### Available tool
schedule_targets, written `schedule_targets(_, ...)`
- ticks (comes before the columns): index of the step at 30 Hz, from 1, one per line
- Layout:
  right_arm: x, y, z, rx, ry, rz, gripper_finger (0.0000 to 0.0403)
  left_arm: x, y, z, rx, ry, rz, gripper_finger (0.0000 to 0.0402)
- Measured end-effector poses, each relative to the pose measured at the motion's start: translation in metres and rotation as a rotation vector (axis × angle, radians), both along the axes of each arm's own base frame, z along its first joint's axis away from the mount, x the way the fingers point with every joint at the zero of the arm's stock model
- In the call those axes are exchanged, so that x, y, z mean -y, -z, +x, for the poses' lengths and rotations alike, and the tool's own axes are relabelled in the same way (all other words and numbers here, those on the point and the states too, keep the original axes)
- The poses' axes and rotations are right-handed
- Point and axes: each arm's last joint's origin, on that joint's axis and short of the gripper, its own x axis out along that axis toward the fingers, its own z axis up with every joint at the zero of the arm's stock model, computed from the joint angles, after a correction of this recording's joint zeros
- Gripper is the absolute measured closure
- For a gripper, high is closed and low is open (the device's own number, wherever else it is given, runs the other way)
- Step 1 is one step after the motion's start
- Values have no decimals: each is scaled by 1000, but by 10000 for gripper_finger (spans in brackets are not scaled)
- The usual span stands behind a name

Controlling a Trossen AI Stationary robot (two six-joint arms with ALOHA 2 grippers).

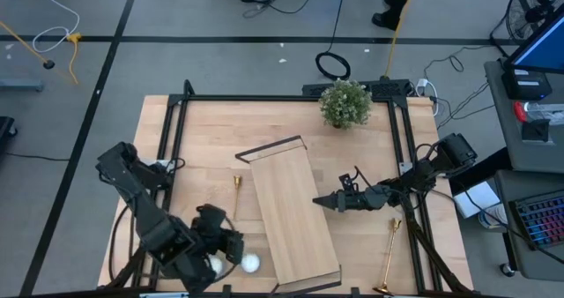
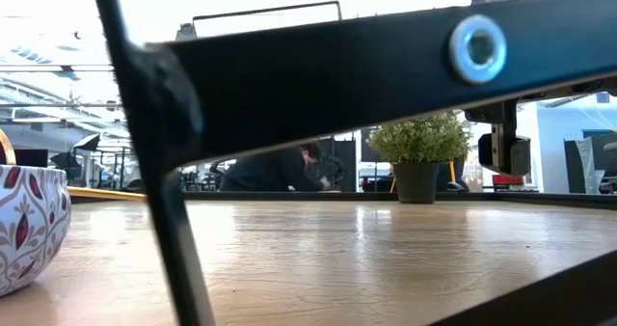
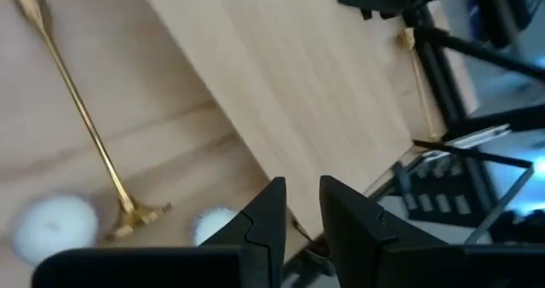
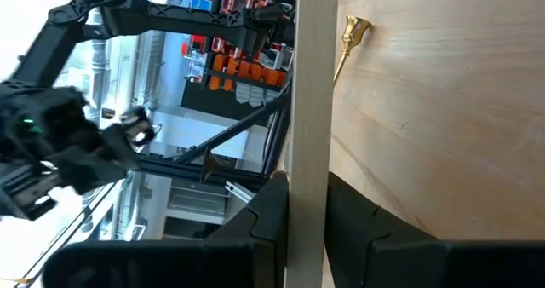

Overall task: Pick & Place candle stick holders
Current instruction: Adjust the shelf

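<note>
A: Candle stick holders, two gold ones seen. Left gold candlestick [image 1: 238, 195] lay flat on the table [image 1: 203, 139], just beside the left edge of the long wooden stand [image 1: 291, 212]. In the left wrist view [image 3: 81, 118] its round base sat between two white candles [image 3: 53, 222].

B: Left gripper [image 1: 231, 243]?

A: High over the table's front left, near a white candle [image 1: 251, 263]. Its fingers [image 3: 271, 216] stood close together with a thin gap, nothing between them. It was apart from the candlestick.

B: And to the right?

A: Right gripper [image 1: 321, 200] reached in from the right, at the stand's right edge. In its wrist view the fingers [image 4: 271, 204] sat tight on either side of the stand's pale wooden edge [image 4: 308, 109], clamped on it. No candlestick in it.

B: Second gold one?

A: Right gold candlestick [image 1: 389, 254] lay flat on the table's front right, outside the stand, near the black frame rail [image 1: 407, 157].

B: Anything else?

A: A small potted plant [image 1: 344, 103] at the table's far edge. Low view showed a patterned bowl [image 2: 29, 225] at left. Black holder not made out.
</note>
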Motion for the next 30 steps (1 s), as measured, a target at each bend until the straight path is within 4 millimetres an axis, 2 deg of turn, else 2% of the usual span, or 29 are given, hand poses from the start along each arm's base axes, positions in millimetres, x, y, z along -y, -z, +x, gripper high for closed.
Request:
schedule_targets(7,0,-4,0,26,0,-7,357,7,47,-16,283,-87,-102,325)
schedule_targets(12,1,-13,0,59,14,-24,357,4,91,-28,439,-132,-179,325)
schedule_targets(17,2,-26,-3,113,22,-37,357,-10,129,-37,530,-150,-21,325)
schedule_targets(20,3,-32,-4,137,29,-34,357,-18,137,-35,566,-172,73,325)
schedule_targets(23,4,-38,-6,160,44,-31,357,-23,136,-30,577,-186,150,325)
schedule_targets(30,7,-58,-11,242,63,-22,357,-27,132,-20,600,-205,139,326)
